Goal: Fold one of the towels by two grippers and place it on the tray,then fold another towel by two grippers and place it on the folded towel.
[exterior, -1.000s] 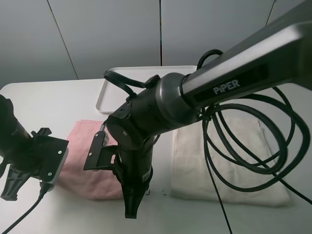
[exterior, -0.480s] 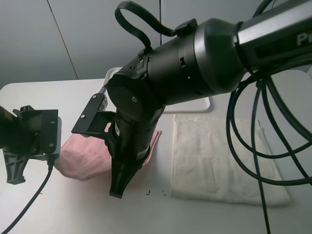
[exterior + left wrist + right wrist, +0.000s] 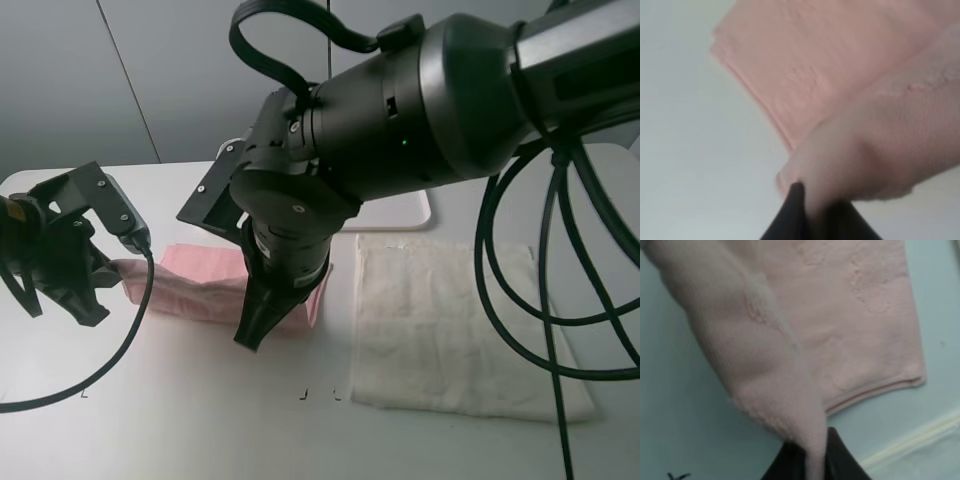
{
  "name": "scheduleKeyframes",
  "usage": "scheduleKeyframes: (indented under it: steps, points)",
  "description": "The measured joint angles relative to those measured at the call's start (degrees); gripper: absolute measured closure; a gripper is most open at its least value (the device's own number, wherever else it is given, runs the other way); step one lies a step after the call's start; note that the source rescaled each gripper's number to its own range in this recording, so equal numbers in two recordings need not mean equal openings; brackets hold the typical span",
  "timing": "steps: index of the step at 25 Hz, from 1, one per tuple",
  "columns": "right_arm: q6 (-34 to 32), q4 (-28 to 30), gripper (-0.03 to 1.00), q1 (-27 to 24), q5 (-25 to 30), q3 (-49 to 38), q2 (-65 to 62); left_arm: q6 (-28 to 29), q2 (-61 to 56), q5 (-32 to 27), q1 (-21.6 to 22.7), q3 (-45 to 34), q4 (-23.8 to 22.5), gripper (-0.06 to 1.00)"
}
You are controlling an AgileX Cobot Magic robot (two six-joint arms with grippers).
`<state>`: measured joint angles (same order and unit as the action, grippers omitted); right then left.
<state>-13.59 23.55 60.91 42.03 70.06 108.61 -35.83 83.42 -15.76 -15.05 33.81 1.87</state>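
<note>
The pink towel (image 3: 195, 290) lies left of centre on the table, folded over into a narrow band. My left gripper (image 3: 93, 312) is shut on its left corner and my right gripper (image 3: 250, 338) on its right corner. In the left wrist view the dark fingers (image 3: 796, 210) pinch a raised fold of the pink towel (image 3: 840, 75). The right wrist view shows the same, with fingers (image 3: 790, 462) closed on pink towel (image 3: 850, 315). The cream towel (image 3: 450, 320) lies flat to the right. The white tray (image 3: 418, 212) stands at the back, mostly hidden behind my right arm.
The bulky right arm and its looping black cables (image 3: 520, 300) hang over the cream towel and the tray. The left arm's cable (image 3: 120, 350) trails across the white table (image 3: 180, 420). The cream towel's edge (image 3: 920, 440) shows in the right wrist view.
Both grippers lifted the pink towel's near edge and carried it away from the table front toward its far edge, so the towel is now doubled over and narrower.
</note>
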Motion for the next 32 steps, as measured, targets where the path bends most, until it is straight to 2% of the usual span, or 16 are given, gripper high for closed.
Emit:
scheduleKeyframes:
  steps: [4, 7, 10, 12, 18, 19, 21, 22, 24, 25, 26, 29, 32]
  points:
    - [-6.4, 3.9, 0.95, -1.6, -0.7, 0.0, 0.1, 4.4, 0.4, 2.4, 0.0, 0.0, 0.4, 0.93]
    - [-8.7, 4.7, 0.95, -3.2, -1.4, 0.0, 1.3, 6.6, 2.3, 4.0, 0.0, 0.0, 0.4, 0.93]
    - [-10.4, 5.4, 0.95, -4.7, -3.2, -0.1, 2.2, 10.7, 3.9, 8.0, 0.0, 0.0, 0.5, 0.92]
    - [-11.0, 5.6, 0.95, -5.6, -4.5, -0.1, 2.6, 13.0, 5.1, 10.6, 0.0, 0.0, 0.5, 0.85]
    - [-12.8, 7.3, 0.94, -7.0, -7.0, -0.1, 4.5, 15.0, 7.1, 14.5, 0.0, 0.0, 1.1, 0.48]
    - [-13.3, 7.5, 0.9, -7.1, -7.9, -0.1, 4.6, 15.4, 7.1, 15.8, 0.0, 0.0, 1.5, 0.43]
    - [-15.1, 7.9, 0.73, -7.1, -9.9, -0.1, 4.6, 15.8, 7.1, 17.6, 0.0, 0.0, 2.6, 0.34]
    - [-16.2, 8.4, 0.59, -7.1, -11.0, -0.1, 4.6, 15.9, 7.1, 18.2, 0.0, 0.0, 2.8, 0.29]
    - [-20.1, 10.7, 0.24, -7.1, -12.2, -0.1, 4.6, 16.0, 7.1, 18.7, 0.0, 0.0, 3.4, 0.18]
    - [-23.0, 12.8, 0.11, -7.1, -12.3, -0.1, 4.6, 16.0, 7.1, 18.7, 0.0, 0.0, 3.9, 0.13]
    - [-25.5, 15.2, 0.03, -7.1, -12.0, -0.1, 4.6, 16.0, 7.1, 18.7, 0.0, 0.0, 4.7, 0.07]
    - [-30.2, 18.9, -0.03, -7.1, -8.8, 0.4, 4.6, 16.2, 7.1, 17.6, 1.5, 0.1, 8.0, -0.04]
    - [-29.0, 16.5, -0.03, -8.2, -7.0, 2.0, 4.7, 17.2, 7.9, 9.1, 5.0, 3.3, 10.8, -0.05]
